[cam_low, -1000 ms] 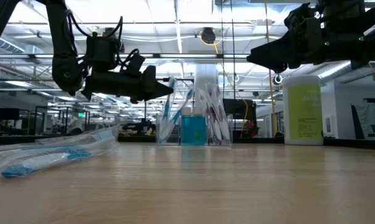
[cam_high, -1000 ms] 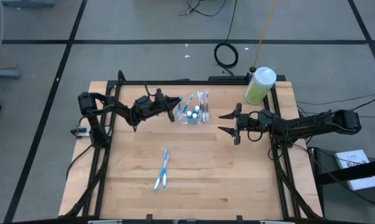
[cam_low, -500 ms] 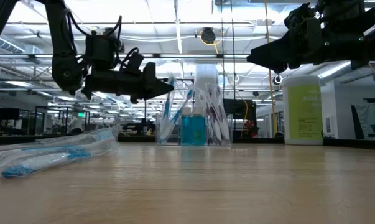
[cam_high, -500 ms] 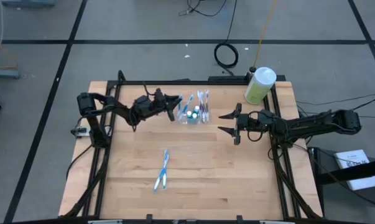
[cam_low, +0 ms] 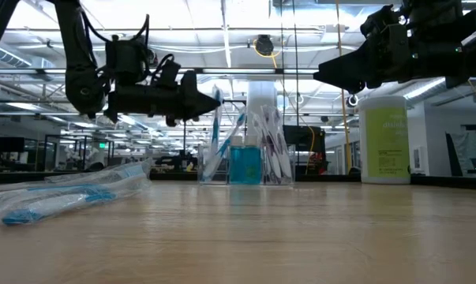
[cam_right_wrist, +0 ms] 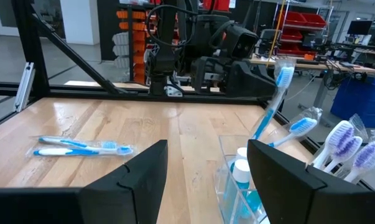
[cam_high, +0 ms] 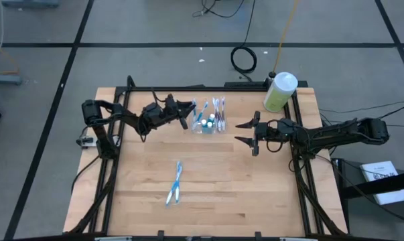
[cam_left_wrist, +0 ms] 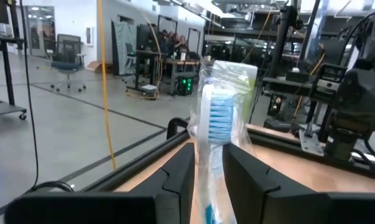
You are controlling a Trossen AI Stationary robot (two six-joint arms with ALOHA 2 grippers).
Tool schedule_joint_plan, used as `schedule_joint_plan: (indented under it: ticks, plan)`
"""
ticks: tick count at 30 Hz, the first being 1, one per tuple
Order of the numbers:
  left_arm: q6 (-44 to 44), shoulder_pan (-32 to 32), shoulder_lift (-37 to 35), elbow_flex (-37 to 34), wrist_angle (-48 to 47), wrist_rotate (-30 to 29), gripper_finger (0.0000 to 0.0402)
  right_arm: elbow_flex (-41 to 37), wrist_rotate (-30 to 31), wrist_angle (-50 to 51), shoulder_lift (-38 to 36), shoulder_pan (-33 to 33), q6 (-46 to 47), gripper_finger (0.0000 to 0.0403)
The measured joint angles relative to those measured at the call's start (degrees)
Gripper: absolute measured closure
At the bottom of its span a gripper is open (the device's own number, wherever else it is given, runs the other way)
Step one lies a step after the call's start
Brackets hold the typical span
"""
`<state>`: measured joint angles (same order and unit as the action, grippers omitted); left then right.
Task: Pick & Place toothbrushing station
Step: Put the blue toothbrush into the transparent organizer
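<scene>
High view: the toothbrushing station (cam_high: pixel 208 119), a clear tray, stood at the table's (cam_high: pixel 208 201) far centre. The left gripper (cam_high: pixel 186 114) had risen slightly. Two packaged toothbrushes (cam_high: pixel 175 183) lay nearer.

Low view: the right gripper (cam_low: pixel 320 75) hovered, spread and empty.

Left wrist view: parted fingers (cam_left_wrist: pixel 178 177) flanked one wrapped toothbrush (cam_left_wrist: pixel 214 121); grasp indeterminate.

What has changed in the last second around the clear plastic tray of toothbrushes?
The left gripper has risen a little beside the clear plastic toothbrush tray, its fingers loosening around the wrapped blue toothbrush that stands between them in the tray. The right gripper stayed open and hovering to the tray's right; the pair of wrapped blue toothbrushes on the wooden table and the green bottle have not moved.
</scene>
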<state>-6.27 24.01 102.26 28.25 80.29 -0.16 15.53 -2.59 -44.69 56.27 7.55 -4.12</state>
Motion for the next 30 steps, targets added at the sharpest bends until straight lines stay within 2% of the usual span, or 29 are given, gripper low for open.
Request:
schedule_joint_plan:
  ticks: [21, 30]
  plan:
    - [1.15, -0.31, -0.01, 0.01, -10.04, 0.02, 0.0313, 0.00, 0.00, -0.03, 0.00, 0.00, 0.00, 0.0190]
    - [0.10, -0.39, 0.00, 0.00, -8.50, -0.11, 0.0313, 0.00, -0.02, -0.04, 0.00, 0.00, 0.00, 0.0190]
